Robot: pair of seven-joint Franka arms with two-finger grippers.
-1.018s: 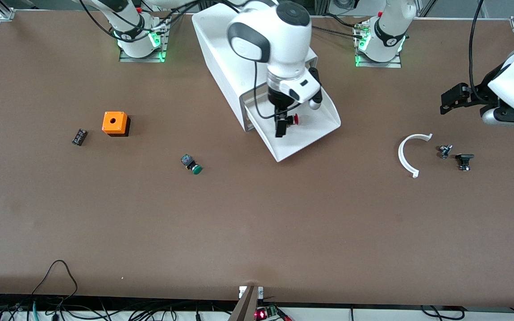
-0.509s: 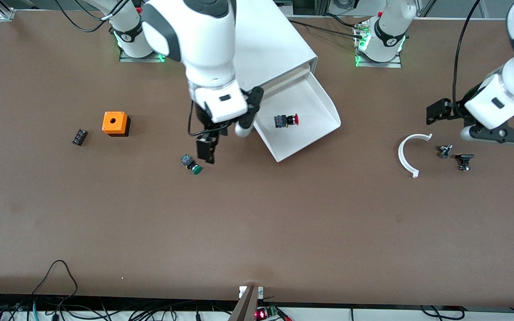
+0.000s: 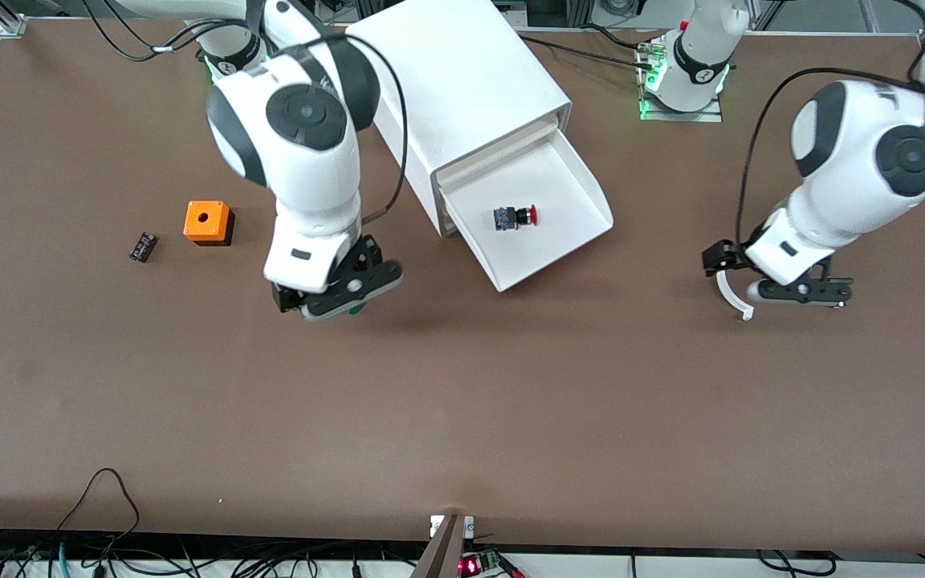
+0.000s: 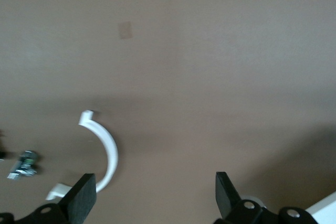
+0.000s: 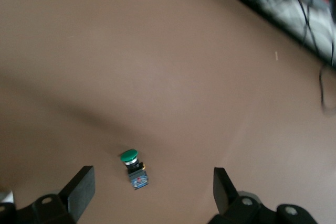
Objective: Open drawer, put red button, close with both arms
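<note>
Table (image 3: pixel 462 417): matte brown top, flat and plain; cables are seen along its near edge.
Cabinet (image 3: pixel 462 88): boxy smooth white plastic.
Drawer (image 3: pixel 567 241): shallow white tray, pulled out.
Red button (image 3: pixel 515 216): round cap, black body, laid on its side in the drawer.
Right gripper (image 5: pixel 149 195): jaws spread, empty, held over the green button (image 5: pixel 133 168).
Left gripper (image 4: pixel 152 195): jaws spread, empty, held over the curved white strip (image 4: pixel 102 150).

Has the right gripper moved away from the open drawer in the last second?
Yes. The right gripper, open and empty, left the drawer, where the red button lies, and is now over the table toward the orange cube.
</note>
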